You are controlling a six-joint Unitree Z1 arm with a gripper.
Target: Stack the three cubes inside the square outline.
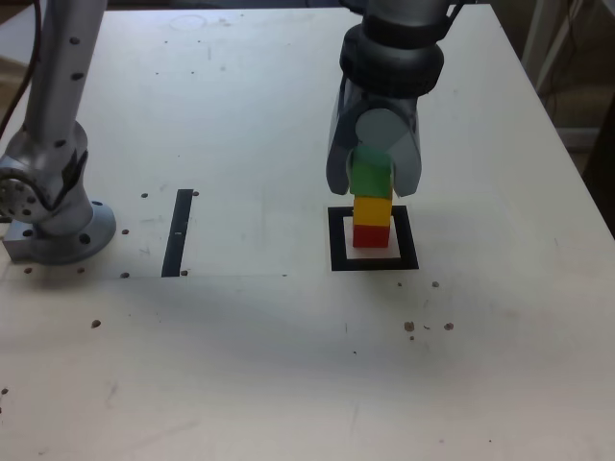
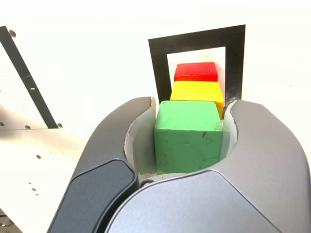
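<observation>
The three cubes form a tower inside the square outline [image 1: 337,240] [image 2: 158,63], a thick black frame with a pale centre. The red cube [image 1: 371,235] [image 2: 196,72] is at the bottom and the yellow cube [image 1: 373,209] [image 2: 197,91] lies on it. The green cube [image 1: 371,176] [image 2: 188,138] is on top, seemingly resting on the yellow one. My gripper [image 1: 373,189] [image 2: 190,103] comes down from above, its two grey jaws pressed against the green cube's sides, shut on it.
A narrow black strip [image 1: 178,232] [image 2: 24,77] lies on the white table at the exterior view's left of the outline. The arm's round metal base [image 1: 58,226] stands at the far left. Small dark specks dot the tabletop.
</observation>
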